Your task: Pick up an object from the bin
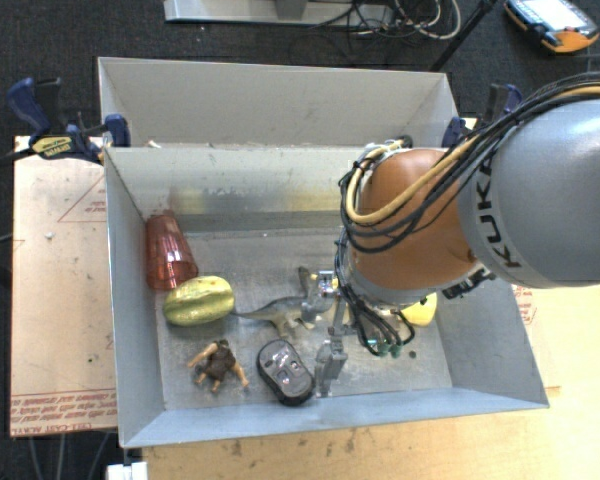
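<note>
My gripper hangs low over the bin floor, right of the middle, under the arm's orange cover. Its fingers stand open, one fingertip toward the back and the other toward the front. A small grey dinosaur toy lies with its tail pointing left and its body end reaching in between the fingers. A black and grey mouse-shaped thing lies just left of the front fingertip. Whether either finger touches the dinosaur is hidden.
A red see-through cup lies by the left wall, with a yellow-green fruit just below it. A brown animal figure lies at the front left. A yellow thing peeks out from under the arm on the right.
</note>
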Motion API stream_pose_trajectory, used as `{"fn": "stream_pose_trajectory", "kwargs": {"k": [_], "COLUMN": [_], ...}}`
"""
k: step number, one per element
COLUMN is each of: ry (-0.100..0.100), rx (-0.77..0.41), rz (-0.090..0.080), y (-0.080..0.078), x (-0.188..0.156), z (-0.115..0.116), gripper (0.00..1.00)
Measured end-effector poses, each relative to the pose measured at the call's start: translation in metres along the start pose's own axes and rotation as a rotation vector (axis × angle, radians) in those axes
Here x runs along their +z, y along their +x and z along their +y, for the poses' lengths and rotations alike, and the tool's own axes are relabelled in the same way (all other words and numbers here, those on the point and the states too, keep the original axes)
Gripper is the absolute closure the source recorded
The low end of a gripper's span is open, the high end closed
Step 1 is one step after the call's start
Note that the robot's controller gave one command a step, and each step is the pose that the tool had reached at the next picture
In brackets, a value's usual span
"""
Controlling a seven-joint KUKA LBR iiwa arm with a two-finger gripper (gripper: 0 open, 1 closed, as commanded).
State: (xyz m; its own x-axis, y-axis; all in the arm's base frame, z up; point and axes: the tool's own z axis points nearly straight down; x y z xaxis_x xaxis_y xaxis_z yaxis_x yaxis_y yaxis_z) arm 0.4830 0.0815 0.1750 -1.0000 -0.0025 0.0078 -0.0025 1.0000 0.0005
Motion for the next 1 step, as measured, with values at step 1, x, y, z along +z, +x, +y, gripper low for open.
{"fn": "stream_pose_trajectory", "kwargs": {"k": [1], "ry": [-0.001], "rx": [0.003], "rz": [-0.007], "y": [-0.0018], "x": [-0.0031], "z": [-0.0005], "gripper": [0.00]}}
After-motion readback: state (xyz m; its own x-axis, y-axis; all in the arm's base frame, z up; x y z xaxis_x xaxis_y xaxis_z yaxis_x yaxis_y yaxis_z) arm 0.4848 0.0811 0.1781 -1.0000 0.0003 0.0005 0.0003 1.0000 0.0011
